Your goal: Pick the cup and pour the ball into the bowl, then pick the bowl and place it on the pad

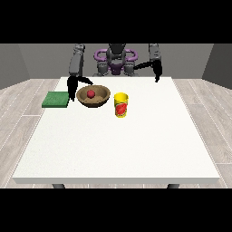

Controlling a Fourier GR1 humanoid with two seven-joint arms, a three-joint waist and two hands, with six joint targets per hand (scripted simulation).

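1. Even, diffuse light across the whole scene; no obvious single source, no hotspots.
2. Large white rectangular table (118, 145) is bright but not blown out; no glare on it.
3. Round brown wooden bowl (93, 95), just beside the fingers of the hand at the view's left (71, 89), casts only a faint soft shadow.
4. Yellow cup with red print (121, 105): same, thin contact shadow.
5. Grey walls read darker than the table.
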